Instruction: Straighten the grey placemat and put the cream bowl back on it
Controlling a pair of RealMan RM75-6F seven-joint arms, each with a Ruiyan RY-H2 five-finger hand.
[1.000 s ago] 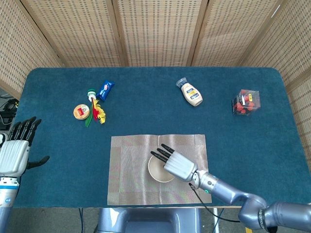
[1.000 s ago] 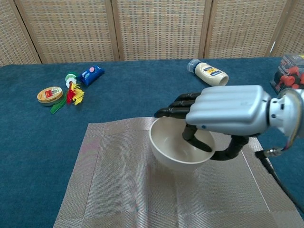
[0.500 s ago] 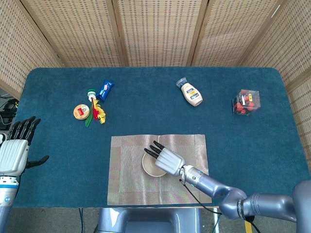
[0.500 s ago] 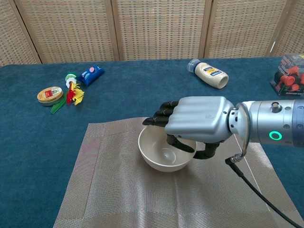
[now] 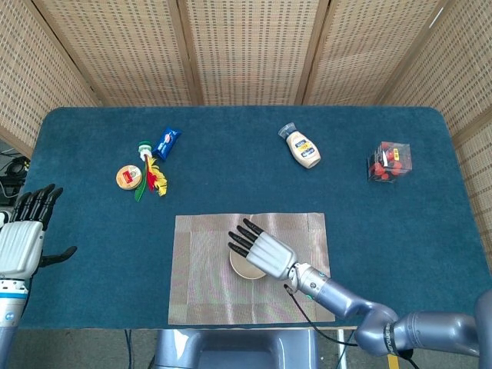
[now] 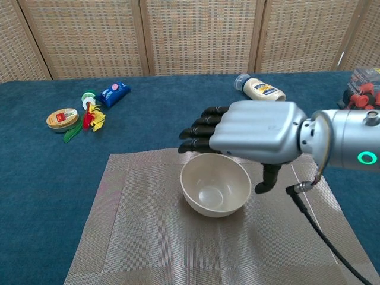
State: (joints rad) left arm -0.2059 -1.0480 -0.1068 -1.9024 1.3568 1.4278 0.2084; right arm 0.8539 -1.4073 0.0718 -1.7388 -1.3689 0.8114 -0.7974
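The grey placemat point(image 5: 204, 269) point(image 6: 142, 237) lies square to the table's near edge. The cream bowl point(image 6: 215, 192) point(image 5: 243, 268) stands upright near the mat's middle. My right hand point(image 6: 255, 134) point(image 5: 260, 248) hovers just above and behind the bowl, fingers extended, holding nothing; in the head view it covers most of the bowl. My left hand point(image 5: 24, 234) hangs off the table's left edge, fingers apart and empty, seen only in the head view.
On the blue tablecloth sit a mayonnaise bottle point(image 5: 302, 147) point(image 6: 260, 90), a box of red pieces point(image 5: 388, 161) point(image 6: 362, 90), and at the left a round tin point(image 5: 129, 177), a blue packet point(image 5: 167, 142) and a shuttlecock with coloured feathers point(image 5: 153, 179). A cable point(image 6: 326, 237) trails from my right wrist.
My right hand carried the bowl leftward over the mat, set it down and let go; its fingers have come out of the bowl. The left hand has not moved.
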